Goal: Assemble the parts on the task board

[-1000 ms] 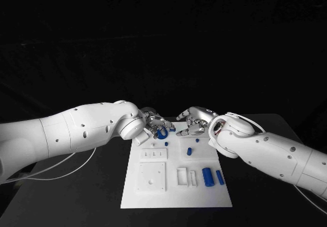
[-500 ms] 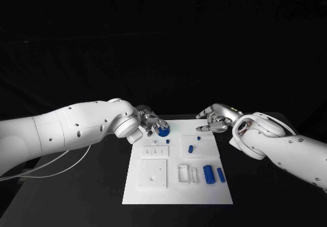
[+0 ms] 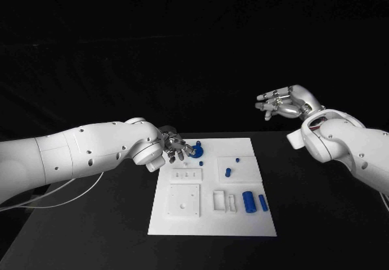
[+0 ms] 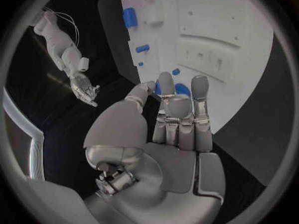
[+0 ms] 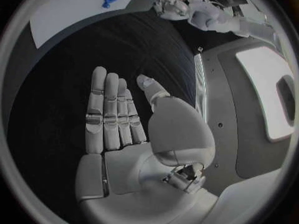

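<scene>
The left hand [image 3: 180,151] pinches a small blue piece [image 3: 196,152] at the far end of the white board [image 3: 211,225]; the right hand [image 3: 285,103], spread and holding nothing, hangs well apart above the table [image 3: 89,236]. With only one hand on it, the piece could tilt, jam or slip instead of seating.

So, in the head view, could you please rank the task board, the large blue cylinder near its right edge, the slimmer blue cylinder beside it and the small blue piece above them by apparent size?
1. task board
2. large blue cylinder
3. slimmer blue cylinder
4. small blue piece

All lie flat on the board at similar depth, so the order looks sound.
</scene>
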